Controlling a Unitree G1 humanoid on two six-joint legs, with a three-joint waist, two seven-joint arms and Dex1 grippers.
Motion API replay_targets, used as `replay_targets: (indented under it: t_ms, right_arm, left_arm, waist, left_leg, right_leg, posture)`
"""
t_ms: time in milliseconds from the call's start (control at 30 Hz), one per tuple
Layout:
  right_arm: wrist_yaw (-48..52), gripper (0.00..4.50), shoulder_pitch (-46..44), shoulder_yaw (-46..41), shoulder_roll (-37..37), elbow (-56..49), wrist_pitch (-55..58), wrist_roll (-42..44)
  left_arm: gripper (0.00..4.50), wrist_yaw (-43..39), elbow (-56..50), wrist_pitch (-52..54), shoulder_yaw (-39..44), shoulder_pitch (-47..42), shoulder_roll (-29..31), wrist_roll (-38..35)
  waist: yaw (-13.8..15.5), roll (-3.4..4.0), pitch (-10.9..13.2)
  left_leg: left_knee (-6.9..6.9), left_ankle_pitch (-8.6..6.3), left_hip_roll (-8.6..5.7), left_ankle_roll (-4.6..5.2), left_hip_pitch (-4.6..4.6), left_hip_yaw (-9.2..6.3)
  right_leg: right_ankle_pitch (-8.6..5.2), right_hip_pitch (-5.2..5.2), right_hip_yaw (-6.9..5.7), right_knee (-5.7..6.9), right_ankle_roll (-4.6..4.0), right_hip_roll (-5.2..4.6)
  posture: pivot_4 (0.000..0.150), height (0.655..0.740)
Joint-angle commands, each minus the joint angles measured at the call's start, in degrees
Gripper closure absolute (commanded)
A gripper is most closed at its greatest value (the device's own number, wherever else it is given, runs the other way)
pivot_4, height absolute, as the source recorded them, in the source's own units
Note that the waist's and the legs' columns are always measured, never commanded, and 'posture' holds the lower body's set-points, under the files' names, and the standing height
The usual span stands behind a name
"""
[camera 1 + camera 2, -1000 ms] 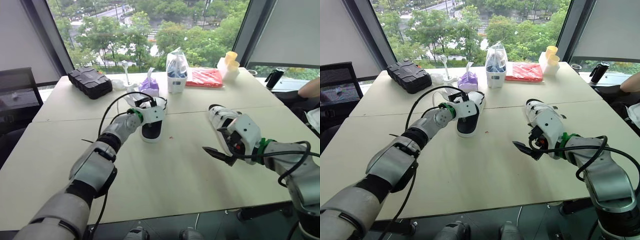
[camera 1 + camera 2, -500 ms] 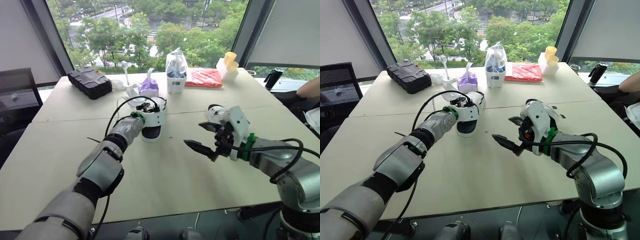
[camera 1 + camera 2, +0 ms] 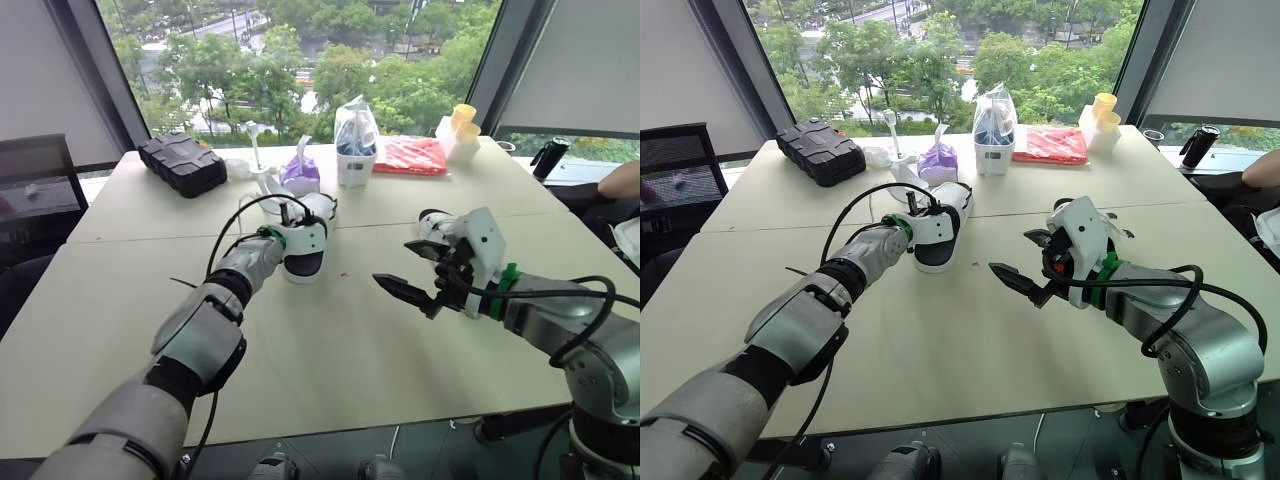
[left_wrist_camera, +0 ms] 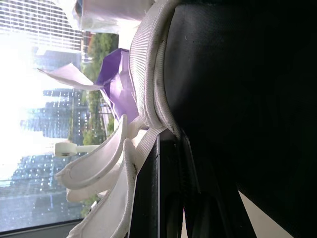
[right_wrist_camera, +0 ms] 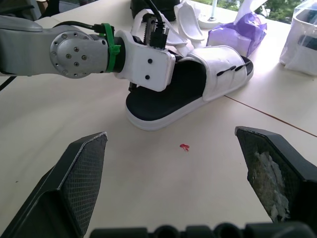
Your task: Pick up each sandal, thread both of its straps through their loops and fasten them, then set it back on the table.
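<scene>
A white sandal with a black footbed (image 3: 305,262) lies on the pale table (image 3: 330,350) near its middle seam. My left gripper (image 3: 287,214) reaches over the sandal (image 5: 168,94) from the left, shut, and its fingers (image 4: 181,218) pinch the white strap edge beside the footbed (image 4: 237,74). My right gripper (image 3: 400,265) hovers open above the table to the right of that sandal, its fingers (image 5: 86,168) spread wide with nothing between them. A second white sandal (image 3: 428,216) lies behind the right gripper, mostly hidden by it.
Along the far side stand a black case (image 3: 180,163), a white stand (image 3: 262,180), a purple bag (image 3: 298,170), a clear bag (image 3: 355,130), a red packet (image 3: 410,155) and yellow cups (image 3: 460,118). A person's arm (image 3: 620,180) rests at the right edge.
My left gripper has gone from open to shut on the sandal's strap edge. The right gripper has swung in toward the table's middle and turned, staying open.
</scene>
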Motion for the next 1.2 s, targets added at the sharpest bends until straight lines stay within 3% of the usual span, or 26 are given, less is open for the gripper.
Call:
replay_targets:
  t_ms: [33, 267, 400, 533, 700, 800, 900, 1033, 1200]
  right_arm:
    - [-0.39, 0.00, 0.23, -0.72, -1.28, -1.24, -1.70, 0.90]
    - [-0.10, 0.00, 0.54, 0.46, -2.03, 0.07, -3.24, 1.51]
    - [0.60, 0.00, 0.50, 1.71, -2.64, 1.21, -4.62, 1.66]
    - [0.97, 0.00, -0.10, 3.16, -2.94, 2.79, -6.10, 1.36]
    - [1.41, 0.00, -0.69, 4.70, -3.23, 4.14, -7.53, 1.31]
    - [1.62, 0.00, -1.02, 5.45, -3.26, 4.88, -8.27, 1.16]
    - [1.65, 0.00, -1.09, 5.80, -3.37, 5.37, -8.79, 1.09]
    - [1.37, 0.00, -1.02, 6.18, -3.51, 5.59, -9.35, 1.09]
    - [0.98, 0.00, -0.86, 6.03, -3.65, 5.45, -9.34, 1.29]
  left_arm:
    - [4.43, 2.01, -3.77, -7.88, 3.07, -1.10, 2.05, -2.92]
    - [4.43, -4.05, -8.57, -22.53, 7.47, 1.43, 8.71, -7.94]
    - [4.43, -20.31, -14.63, -27.53, 11.98, 7.46, 12.50, -17.34]
    - [4.43, -38.29, -28.10, -21.12, 16.72, 16.56, 14.17, -30.88]
    - [4.43, -50.92, -41.91, -12.77, 19.27, 25.56, 17.28, -39.59]
    - [4.43, -54.20, -42.98, -12.50, 18.59, 28.71, 19.78, -38.49]
    - [4.43, -51.19, -40.31, -14.43, 17.54, 28.48, 20.94, -33.51]
    - [3.13, -38.65, -34.20, -19.44, 13.74, 25.70, 23.18, -19.96]
    - [0.52, -35.04, -31.16, -23.03, 11.34, 25.45, 24.32, -15.05]
  waist:
    - [0.01, 0.00, 0.00]
    - [-0.12, 0.00, 0.00]
    - [-0.35, 0.04, -0.02]
    - [-0.24, 0.05, -0.02]
    - [-0.10, 0.04, -0.01]
    - [-0.34, 0.10, -0.05]
    - [-0.27, 0.10, -0.05]
    - [-0.01, 0.10, -0.05]
    - [-0.07, 0.14, -0.09]
  left_leg:
    - [0.00, 0.00, 0.00, 0.00, 0.00, 0.00]
    - [-0.02, -0.01, 0.00, -0.01, -0.03, 0.06]
    - [-0.03, -0.02, 0.01, 0.01, -0.03, 0.11]
    - [0.01, -0.02, 0.01, 0.01, -0.03, 0.11]
    - [0.05, -0.02, 0.01, 0.02, -0.06, 0.07]
    - [0.05, -0.02, 0.01, 0.02, -0.04, 0.08]
    - [0.03, -0.02, 0.03, 0.03, -0.01, 0.07]
    - [0.07, -0.02, 0.03, 0.03, 0.02, 0.07]
    - [0.07, -0.02, 0.02, 0.03, 0.18, 0.08]
  right_leg:
    - [0.00, 0.00, 0.00, 0.00, 0.00, -0.01]
    - [0.01, -0.08, 0.02, 0.00, 0.00, -0.04]
    - [0.01, -0.10, 0.05, 0.00, -0.01, -0.05]
    - [0.03, -0.09, 0.05, 0.00, -0.04, -0.06]
    - [0.04, -0.08, 0.06, 0.00, -0.06, -0.09]
    - [0.05, -0.07, 0.08, 0.00, -0.08, -0.09]
    - [0.06, -0.08, 0.08, 0.01, -0.10, -0.04]
    - [0.06, -0.01, 0.07, 0.02, -0.10, -0.01]
    - [0.06, 0.13, 0.07, 0.01, -0.09, -0.01]
  posture:
    - [0.150, 0.7400]
    - [0.150, 0.7400]
    - [0.150, 0.7400]
    - [0.150, 0.7400]
    - [0.150, 0.7400]
    - [0.150, 0.7400]
    - [0.150, 0.7400]
    - [0.150, 0.7400]
    - [0.150, 0.7400]
